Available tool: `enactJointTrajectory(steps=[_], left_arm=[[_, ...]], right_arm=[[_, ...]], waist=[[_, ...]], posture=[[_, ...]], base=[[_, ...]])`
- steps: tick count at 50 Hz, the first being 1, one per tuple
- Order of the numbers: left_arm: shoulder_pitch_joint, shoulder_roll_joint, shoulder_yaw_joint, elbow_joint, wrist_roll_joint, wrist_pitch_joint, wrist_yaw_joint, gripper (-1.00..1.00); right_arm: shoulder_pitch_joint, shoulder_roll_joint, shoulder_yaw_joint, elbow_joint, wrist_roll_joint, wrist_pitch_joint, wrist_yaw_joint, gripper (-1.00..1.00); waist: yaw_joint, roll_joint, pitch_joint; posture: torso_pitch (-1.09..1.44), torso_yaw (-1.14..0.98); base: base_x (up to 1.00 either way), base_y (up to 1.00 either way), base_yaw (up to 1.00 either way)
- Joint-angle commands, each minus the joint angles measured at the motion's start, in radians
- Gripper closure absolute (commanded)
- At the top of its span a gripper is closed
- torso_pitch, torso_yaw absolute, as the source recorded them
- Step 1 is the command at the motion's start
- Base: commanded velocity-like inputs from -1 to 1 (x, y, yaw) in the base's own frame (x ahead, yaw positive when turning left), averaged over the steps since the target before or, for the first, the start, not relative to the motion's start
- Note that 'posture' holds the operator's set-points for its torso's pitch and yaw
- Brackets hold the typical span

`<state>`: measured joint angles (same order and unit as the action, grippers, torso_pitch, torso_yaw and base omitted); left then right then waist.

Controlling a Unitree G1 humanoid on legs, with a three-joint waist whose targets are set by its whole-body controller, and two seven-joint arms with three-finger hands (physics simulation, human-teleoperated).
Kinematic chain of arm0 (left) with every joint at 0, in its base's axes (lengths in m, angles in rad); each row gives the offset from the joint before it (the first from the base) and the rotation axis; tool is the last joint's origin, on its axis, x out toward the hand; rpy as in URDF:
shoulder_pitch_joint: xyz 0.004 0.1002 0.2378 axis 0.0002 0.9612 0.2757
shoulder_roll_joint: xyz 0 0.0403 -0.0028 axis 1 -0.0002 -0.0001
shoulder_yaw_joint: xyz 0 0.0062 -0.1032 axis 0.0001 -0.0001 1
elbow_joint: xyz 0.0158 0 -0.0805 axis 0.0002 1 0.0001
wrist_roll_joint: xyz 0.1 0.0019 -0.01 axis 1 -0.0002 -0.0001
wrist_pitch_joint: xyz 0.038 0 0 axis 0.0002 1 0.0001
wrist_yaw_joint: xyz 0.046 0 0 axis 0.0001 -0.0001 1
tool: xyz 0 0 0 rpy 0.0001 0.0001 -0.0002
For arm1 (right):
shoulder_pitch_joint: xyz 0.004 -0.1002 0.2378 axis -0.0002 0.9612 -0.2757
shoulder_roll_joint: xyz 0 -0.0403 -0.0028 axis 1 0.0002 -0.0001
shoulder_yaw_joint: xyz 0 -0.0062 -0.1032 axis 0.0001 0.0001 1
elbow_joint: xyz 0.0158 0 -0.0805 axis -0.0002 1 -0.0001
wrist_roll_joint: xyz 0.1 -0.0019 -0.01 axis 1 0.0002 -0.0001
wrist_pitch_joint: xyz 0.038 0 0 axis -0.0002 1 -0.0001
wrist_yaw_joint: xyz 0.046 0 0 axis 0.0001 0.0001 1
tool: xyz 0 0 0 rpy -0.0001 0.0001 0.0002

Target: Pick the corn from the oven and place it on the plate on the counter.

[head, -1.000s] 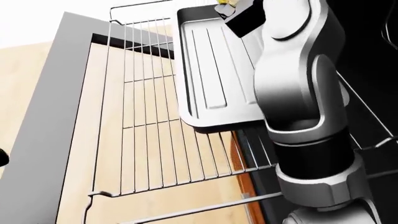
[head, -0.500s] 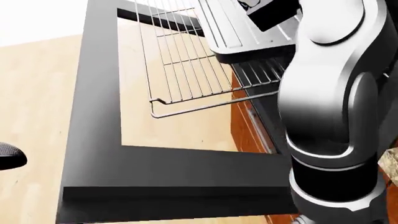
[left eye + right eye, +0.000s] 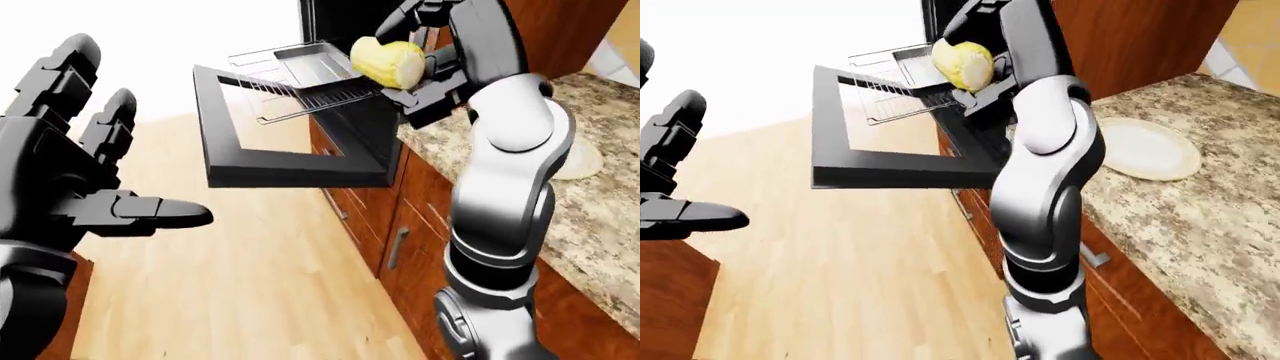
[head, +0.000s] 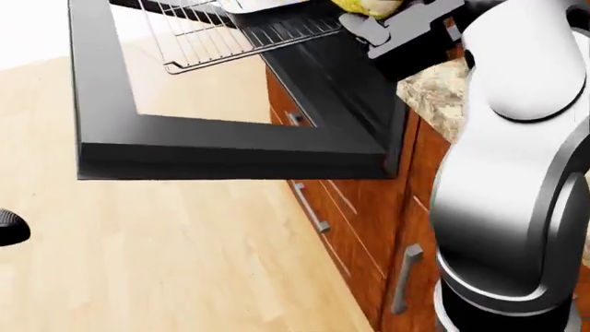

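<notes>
My right hand (image 3: 405, 52) is shut on the yellow corn (image 3: 388, 63) and holds it in the air just right of the pulled-out oven rack (image 3: 300, 94). The corn also shows in the right-eye view (image 3: 962, 64) and at the top edge of the head view (image 4: 369, 7). The cream plate (image 3: 1148, 148) lies on the speckled granite counter (image 3: 1200, 217), to the right of my right arm. My left hand (image 3: 90, 202) is open and empty at the left of the left-eye view, over the wooden floor.
The black oven door (image 3: 290, 150) hangs open and flat, jutting left over the floor. A grey baking tray (image 3: 315, 60) sits on the rack. Brown cabinet fronts with metal handles (image 4: 312, 207) run below the counter. The oven cavity (image 3: 340, 19) is dark.
The camera has pulled back and swung right: the rack and tray have shrunk toward the top, and the whole oven door, cabinets and counter edge now show. The right arm has lifted the corn clear of the tray.
</notes>
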<state>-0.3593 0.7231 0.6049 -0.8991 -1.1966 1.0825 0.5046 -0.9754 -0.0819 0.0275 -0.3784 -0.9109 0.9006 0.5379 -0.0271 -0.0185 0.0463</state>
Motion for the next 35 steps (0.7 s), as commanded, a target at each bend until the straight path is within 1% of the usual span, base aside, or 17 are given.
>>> enactJointTrajectory(steps=[1,2,3,5,8,11,13,14,15,17,22,23,25,26,27,28,35], left_arm=[[-0.011,0.005,-0.009,-0.021,0.000,-0.034,0.008,-1.00],[-0.012,0.004,-0.014,-0.023,0.002,-0.033,0.010,-1.00],[-0.012,0.001,-0.021,-0.021,0.015,-0.037,0.003,-1.00],[-0.016,0.002,-0.015,-0.023,0.003,-0.030,0.010,-1.00],[-0.012,-0.001,-0.017,-0.021,0.014,-0.035,0.002,-1.00],[-0.005,-0.017,-0.030,-0.020,0.046,-0.043,-0.016,-1.00],[-0.005,-0.024,-0.025,-0.022,0.052,-0.038,-0.024,-1.00],[-0.008,-0.026,-0.025,-0.021,0.053,-0.036,-0.025,-1.00],[-0.009,-0.026,-0.027,-0.021,0.055,-0.035,-0.025,-1.00],[-0.017,-0.024,-0.020,-0.023,0.042,-0.027,-0.018,-1.00],[-0.032,-0.009,-0.020,-0.012,0.021,-0.026,-0.003,-1.00],[-0.036,-0.002,-0.014,-0.013,0.004,-0.021,0.008,-1.00],[-0.034,0.007,-0.013,-0.013,-0.009,-0.026,0.017,-1.00],[-0.034,0.009,-0.015,-0.013,-0.011,-0.028,0.020,-1.00],[-0.029,0.006,-0.020,-0.012,-0.003,-0.035,0.015,-1.00],[-0.025,0.004,-0.023,-0.013,0.004,-0.038,0.011,-1.00],[-0.021,-0.003,-0.025,-0.013,0.013,-0.042,0.006,-1.00]], right_arm=[[-0.019,-0.013,-0.014,-0.041,-0.017,-0.005,-0.003,1.00],[-0.018,-0.016,-0.016,-0.046,-0.016,-0.002,0.000,1.00],[-0.019,-0.020,-0.018,-0.047,-0.013,-0.001,0.001,1.00],[-0.018,-0.021,-0.015,-0.053,-0.014,0.003,0.002,1.00],[-0.017,-0.026,-0.020,-0.056,-0.014,0.007,0.002,1.00],[-0.012,-0.032,-0.021,-0.060,-0.010,0.008,0.002,1.00],[-0.008,-0.034,-0.019,-0.070,-0.013,0.015,0.005,1.00],[-0.004,-0.033,-0.019,-0.069,-0.011,0.012,0.003,1.00],[-0.002,-0.033,-0.021,-0.067,-0.007,0.008,0.000,1.00],[-0.002,-0.034,-0.018,-0.076,-0.011,0.016,0.005,1.00],[0.004,-0.032,-0.010,-0.088,-0.018,0.020,0.012,1.00],[-0.001,-0.032,-0.009,-0.097,-0.021,0.019,0.019,1.00],[0.002,-0.032,-0.002,-0.100,-0.028,0.011,0.038,1.00],[0.006,-0.030,-0.005,-0.100,-0.028,0.007,0.041,1.00],[0.011,-0.029,-0.004,-0.106,-0.034,0.009,0.048,1.00],[0.016,-0.028,-0.007,-0.105,-0.033,0.003,0.046,1.00],[0.028,-0.017,-0.008,-0.116,-0.036,-0.004,0.051,1.00]], waist=[[-0.006,-0.008,-0.028],[-0.006,0.004,-0.007],[-0.010,0.010,-0.006],[-0.015,0.047,0.000],[-0.005,0.093,0.034],[0.015,0.140,0.036],[0.030,0.199,0.030],[0.026,0.148,0.049],[0.014,0.157,0.033],[0.009,0.138,0.010],[0.016,0.074,0.003],[0.044,0.054,0.016],[0.048,-0.002,-0.008],[0.049,0.017,-0.015],[0.040,0.021,0.010],[0.037,0.021,0.014],[0.027,0.065,0.018]], posture=[[0.00,0.00],[0.00,0.00],[0.00,0.00],[0.00,0.00],[0.00,0.00],[0.00,0.00],[0.00,0.00],[0.00,0.00],[0.00,0.00],[0.00,0.00],[0.00,0.00],[0.00,0.00],[0.00,0.00],[0.00,0.00],[0.00,0.00],[0.00,0.00],[0.00,0.00]], base=[[0.00,0.00,-1.00],[0.00,0.00,-1.00],[0.00,0.00,-1.00],[0.00,0.00,-1.00],[0.00,0.00,-1.00],[0.00,0.00,-1.00],[0.00,0.00,-1.00],[0.00,0.00,-1.00],[0.00,0.00,-1.00],[0.00,0.00,-1.00],[0.00,0.00,-0.98],[0.00,0.00,0.00],[0.00,0.00,0.00],[0.23,0.00,0.00],[0.27,0.00,0.00],[0.30,0.00,0.00],[0.30,0.00,0.00]])
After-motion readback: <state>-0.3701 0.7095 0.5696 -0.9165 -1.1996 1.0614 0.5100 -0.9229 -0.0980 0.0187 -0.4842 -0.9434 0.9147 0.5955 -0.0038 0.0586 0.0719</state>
